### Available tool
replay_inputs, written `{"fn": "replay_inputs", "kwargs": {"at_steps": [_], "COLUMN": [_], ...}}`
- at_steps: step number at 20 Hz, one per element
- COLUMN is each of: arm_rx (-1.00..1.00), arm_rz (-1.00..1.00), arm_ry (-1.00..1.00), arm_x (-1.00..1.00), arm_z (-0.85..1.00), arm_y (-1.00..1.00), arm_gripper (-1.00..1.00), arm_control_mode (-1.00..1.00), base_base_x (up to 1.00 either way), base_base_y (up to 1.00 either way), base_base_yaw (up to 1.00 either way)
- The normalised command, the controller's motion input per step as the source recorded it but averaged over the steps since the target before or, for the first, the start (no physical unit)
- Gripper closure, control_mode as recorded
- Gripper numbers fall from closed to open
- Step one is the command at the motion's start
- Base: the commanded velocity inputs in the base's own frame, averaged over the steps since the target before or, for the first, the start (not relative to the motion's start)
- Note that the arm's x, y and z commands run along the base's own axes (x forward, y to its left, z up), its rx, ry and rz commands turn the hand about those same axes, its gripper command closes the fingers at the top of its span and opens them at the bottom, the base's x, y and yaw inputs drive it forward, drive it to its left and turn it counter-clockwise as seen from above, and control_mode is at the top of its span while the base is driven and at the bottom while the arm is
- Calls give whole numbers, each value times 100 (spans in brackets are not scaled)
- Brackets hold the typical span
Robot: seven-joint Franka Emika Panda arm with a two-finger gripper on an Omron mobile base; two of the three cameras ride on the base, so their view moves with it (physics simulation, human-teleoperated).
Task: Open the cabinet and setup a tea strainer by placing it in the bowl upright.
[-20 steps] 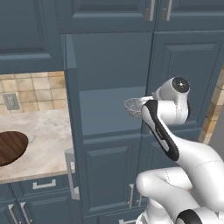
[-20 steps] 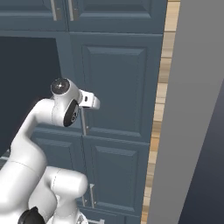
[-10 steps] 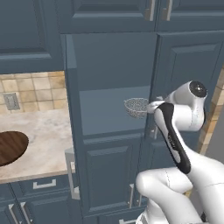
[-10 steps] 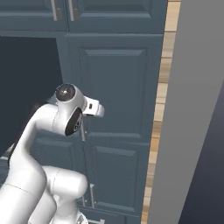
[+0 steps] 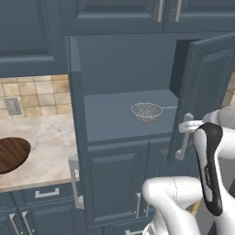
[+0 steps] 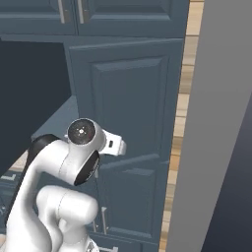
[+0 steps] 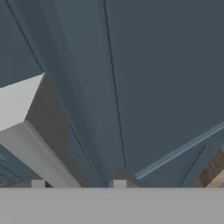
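The small silver wire-mesh tea strainer (image 5: 146,111) sits exposed on the shelf; the half-open slate-blue cabinet door (image 5: 202,87) could block the reach; whether the gripper is spread, I cannot tell.

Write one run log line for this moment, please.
cabinet: right door swinging open | tea strainer: on shelf | bowl: on counter | gripper: at handle

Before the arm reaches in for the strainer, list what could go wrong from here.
1. The right cabinet door stands only partly open beside the tea strainer; the arm may clip it reaching in.
2. The strainer's thin wire handle points toward that door, a slim target, so a grasp could slip.
3. The bowl lies far left on the counter, so the carry is long.
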Motion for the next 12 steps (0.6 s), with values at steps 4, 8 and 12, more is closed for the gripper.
{"fn": "replay_inputs", "kwargs": {"at_steps": [4, 8, 12], "arm_rx": [0, -1, 0], "arm_rz": [0, 0, 0], "arm_ry": [0, 4, 0], "arm_x": [-89, -48, -26], "arm_z": [-1, -14, 0], "arm_y": [-90, -68, -6], "arm_gripper": [100, 100, 100], "arm_control_mode": [-100, -100, -100], "base_base_x": [0, 0, 0], "base_base_y": [0, 0, 0], "base_base_yaw": [0, 0, 0]}}
